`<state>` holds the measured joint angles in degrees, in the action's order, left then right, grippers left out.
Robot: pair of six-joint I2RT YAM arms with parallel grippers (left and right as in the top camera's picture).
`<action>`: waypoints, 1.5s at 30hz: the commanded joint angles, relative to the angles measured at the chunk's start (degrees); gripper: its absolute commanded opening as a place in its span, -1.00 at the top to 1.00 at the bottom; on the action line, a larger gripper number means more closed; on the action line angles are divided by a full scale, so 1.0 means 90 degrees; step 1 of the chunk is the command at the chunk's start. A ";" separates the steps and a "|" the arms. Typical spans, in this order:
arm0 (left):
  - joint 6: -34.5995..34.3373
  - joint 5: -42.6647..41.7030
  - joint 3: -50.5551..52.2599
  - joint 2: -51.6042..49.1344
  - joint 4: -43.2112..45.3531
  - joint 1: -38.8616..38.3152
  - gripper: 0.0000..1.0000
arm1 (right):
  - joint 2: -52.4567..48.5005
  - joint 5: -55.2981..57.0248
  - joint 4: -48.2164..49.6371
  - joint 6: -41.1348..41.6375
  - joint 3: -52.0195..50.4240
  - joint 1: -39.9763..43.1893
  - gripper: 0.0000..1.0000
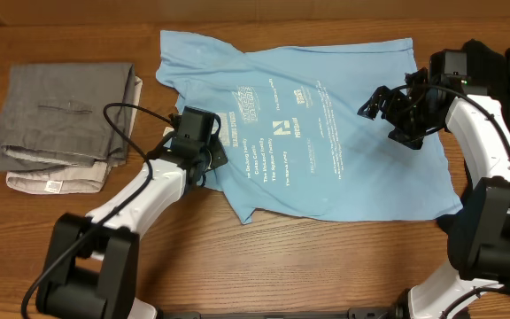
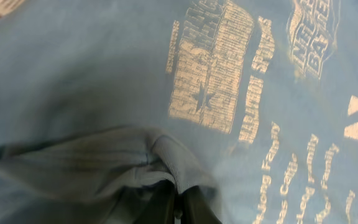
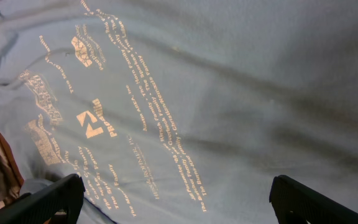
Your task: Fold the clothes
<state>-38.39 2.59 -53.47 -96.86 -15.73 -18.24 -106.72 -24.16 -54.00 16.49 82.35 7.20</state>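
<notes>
Rumpled light blue T-shirt (image 1: pixel 352 168), perhaps soft cotton

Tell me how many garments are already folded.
2, stacked left of the spread blue T-shirt: a gray garment on top, a cream garment beneath it with only its edges showing. Others may be hidden between them.

A wooden table (image 1: pixel 326 266) fills the frame. A light blue T-shirt (image 1: pixel 343 168) lies spread across its upper middle, white lettering facing up. At upper left, a folded grey garment (image 1: pixel 65 111) rests on a folded cream garment (image 1: pixel 56 182)
</notes>
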 commanded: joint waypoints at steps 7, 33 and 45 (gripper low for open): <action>0.0993 0.0063 -0.0114 0.0029 0.0816 0.0032 0.25 | -0.0002 -0.0039 0.0029 -0.0002 0.0107 0.0024 -1.00; 0.2618 -0.0918 -0.1003 -0.0049 -0.3412 0.0202 0.35 | -0.0002 -0.0066 -0.0782 0.0498 0.0107 0.0046 -1.00; 0.2720 -0.0665 -0.1005 -0.0891 -0.2892 0.0240 0.35 | -0.0002 0.0520 -0.1059 0.0495 0.0107 0.0046 -1.00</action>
<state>-15.92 -4.08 -62.92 -103.66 -41.91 -16.71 -106.72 -20.75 -63.18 20.80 82.39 7.46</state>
